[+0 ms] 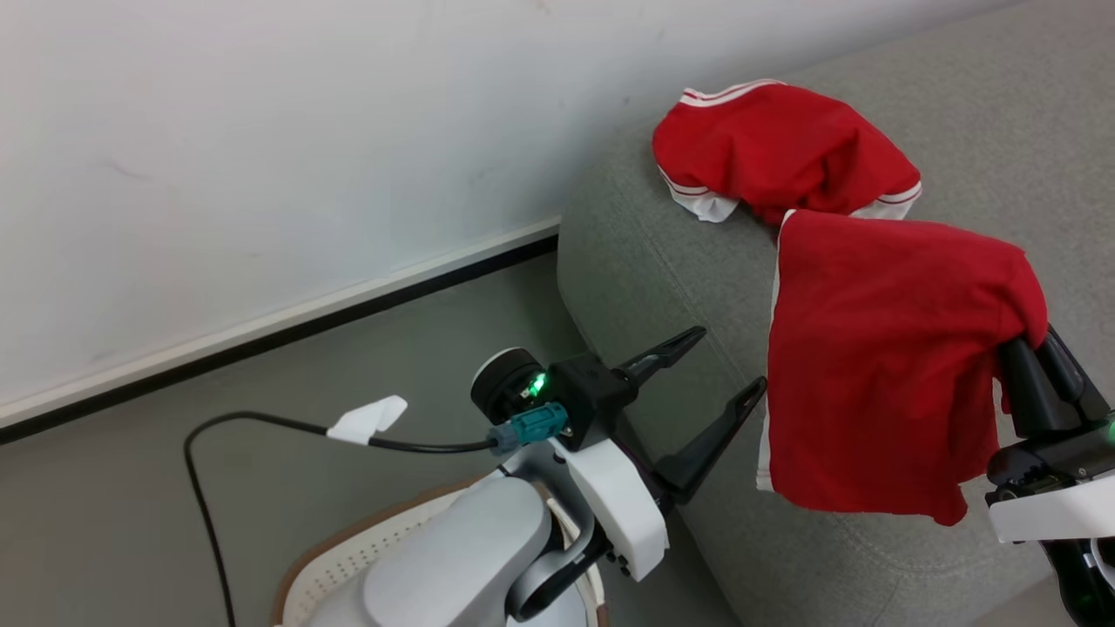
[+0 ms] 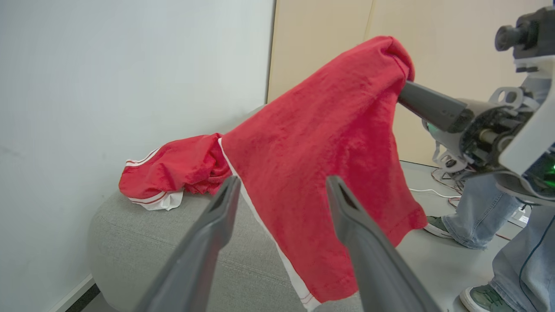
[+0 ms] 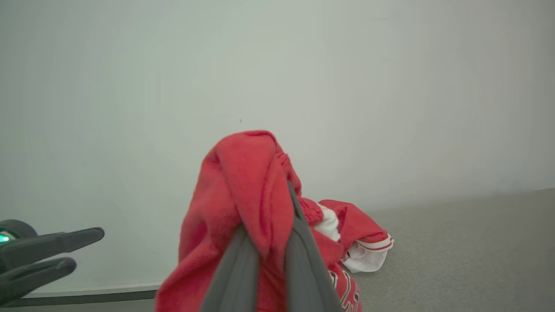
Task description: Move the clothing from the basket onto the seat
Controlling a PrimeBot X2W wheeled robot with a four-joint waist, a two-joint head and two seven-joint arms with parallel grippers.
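Note:
A red garment [image 1: 880, 366] hangs in the air over the front of the grey seat [image 1: 976, 122], pinched at its upper corner by my right gripper [image 1: 1037, 340], which is shut on it. The same cloth [image 3: 243, 203] drapes over those fingers in the right wrist view. A second red garment with white stripe trim [image 1: 784, 152] lies crumpled on the seat near the wall. My left gripper [image 1: 727, 366] is open and holds nothing, just left of the hanging garment [image 2: 321, 173]. The cream basket [image 1: 348, 557] with its brown rim peeks out below my left arm.
A white wall [image 1: 261, 131] with a dark baseboard runs behind the seat. A black cable [image 1: 261, 422] with a white tag loops over the grey floor. A person's legs in jeans and green shoes [image 2: 477, 216] stand beyond the seat.

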